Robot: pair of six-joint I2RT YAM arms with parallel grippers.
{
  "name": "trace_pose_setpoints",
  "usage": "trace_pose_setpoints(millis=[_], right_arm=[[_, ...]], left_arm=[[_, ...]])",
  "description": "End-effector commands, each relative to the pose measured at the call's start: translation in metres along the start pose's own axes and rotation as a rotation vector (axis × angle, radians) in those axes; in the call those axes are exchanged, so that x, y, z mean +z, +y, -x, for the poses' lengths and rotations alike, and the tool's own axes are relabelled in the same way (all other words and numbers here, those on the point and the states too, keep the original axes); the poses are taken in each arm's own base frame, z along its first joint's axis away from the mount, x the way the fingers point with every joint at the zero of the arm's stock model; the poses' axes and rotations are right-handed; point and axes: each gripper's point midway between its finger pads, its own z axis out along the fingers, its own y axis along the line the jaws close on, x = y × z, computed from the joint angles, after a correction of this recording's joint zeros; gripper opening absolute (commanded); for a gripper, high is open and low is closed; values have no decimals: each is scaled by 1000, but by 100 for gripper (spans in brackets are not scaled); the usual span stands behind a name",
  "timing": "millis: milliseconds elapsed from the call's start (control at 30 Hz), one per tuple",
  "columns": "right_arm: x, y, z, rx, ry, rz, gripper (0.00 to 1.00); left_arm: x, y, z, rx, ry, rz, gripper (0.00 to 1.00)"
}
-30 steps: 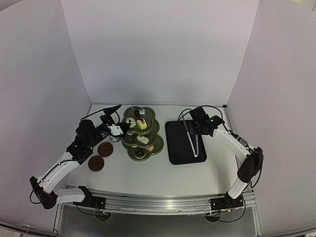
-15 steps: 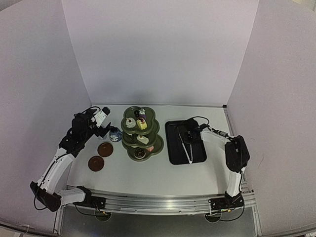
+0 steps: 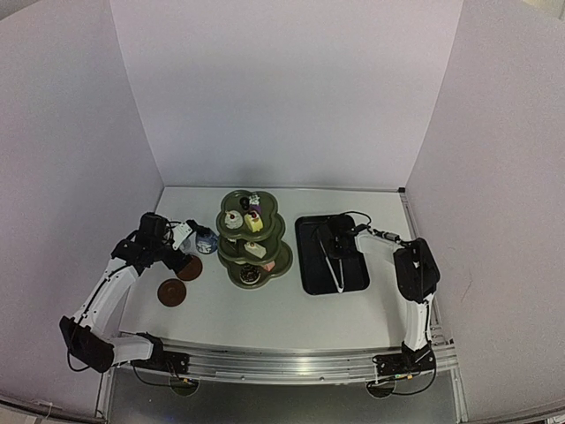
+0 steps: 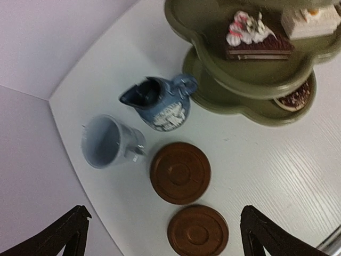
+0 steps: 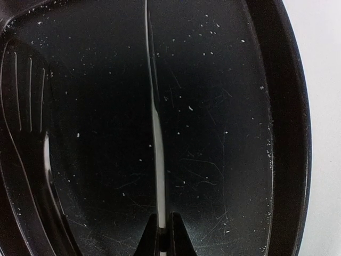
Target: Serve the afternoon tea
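The dark green three-tier stand [image 3: 252, 240] holds small pastries; in the left wrist view its tiers [image 4: 213, 80] carry a chocolate slice [image 4: 256, 38] and a white cake [image 4: 310, 20]. Left of it on the table stand the dark blue jug [image 4: 160, 101], the pale blue cup [image 4: 106, 141] and two brown saucers [image 4: 180, 172] [image 4: 197, 231]. My left gripper [image 4: 165, 213] hangs open above the saucers, touching nothing. Low over the black tray, my right gripper [image 5: 165, 230] is shut on one arm of the metal tongs [image 5: 155, 122].
The black rectangular tray [image 3: 311, 265] lies right of the stand, with the tongs [image 3: 337, 265] resting along it. White walls close in the table on the left, back and right. The jug [image 3: 207, 240] stands close to the stand's lower tier.
My left arm drew back from the stand toward the left and now hovers over the saucers. My right arm came down into the tray with the tongs.
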Motion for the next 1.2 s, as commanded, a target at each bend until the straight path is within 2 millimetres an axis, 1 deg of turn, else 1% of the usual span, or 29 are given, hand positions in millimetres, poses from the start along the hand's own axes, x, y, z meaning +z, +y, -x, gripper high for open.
trace_pose_setpoints(millis=[0, 100, 167, 233, 333, 433, 500, 533, 600, 700, 767, 867, 900, 933, 1000, 1067, 1167], right_arm=[[8, 4, 0, -43, 2, 16, 12], [9, 4, -1, -73, 7, 21, 18], [5, 7, 1, -91, 5, 39, 25], [-1, 9, 4, -100, -6, 53, 32], [-20, 10, 13, -105, -36, 67, 46], [-49, 10, 26, -100, -87, 94, 70], [-70, 11, 34, -90, -119, 117, 78], [-81, 12, 38, -81, -135, 133, 87], [-103, 14, 44, -52, -163, 172, 90], [-135, 16, 50, -5, -206, 237, 90], [-151, 17, 53, 25, -224, 270, 90], [-174, 16, 59, 72, -258, 305, 91], [-180, 14, 60, 96, -268, 308, 91], [-186, 12, 61, 116, -278, 312, 91], [-194, 10, 61, 146, -289, 317, 90], [-200, 8, 61, 167, -302, 315, 90], [-206, 7, 57, 176, -315, 311, 90]], left_arm=[[2, -22, -27, -19, 107, -171, 99], [9, -28, -49, -7, 179, -195, 99], [12, -32, -63, -10, 227, -211, 99], [15, -34, -71, -19, 255, -224, 99], [20, -36, -84, -38, 310, -243, 99], [27, -45, -109, -59, 435, -301, 96], [32, -53, -122, -62, 506, -349, 94], [36, -56, -126, -63, 529, -366, 94], [45, -61, -135, -59, 582, -402, 90], [59, -62, -146, -39, 638, -420, 74], [69, -64, -149, -55, 642, -437, 69], [73, -71, -151, -91, 635, -469, 64], [72, -76, -154, -102, 640, -485, 62], [71, -82, -158, -108, 647, -501, 59], [71, -89, -174, -102, 680, -505, 53], [72, -93, -185, -97, 696, -498, 52], [77, -99, -189, -103, 675, -494, 59]])
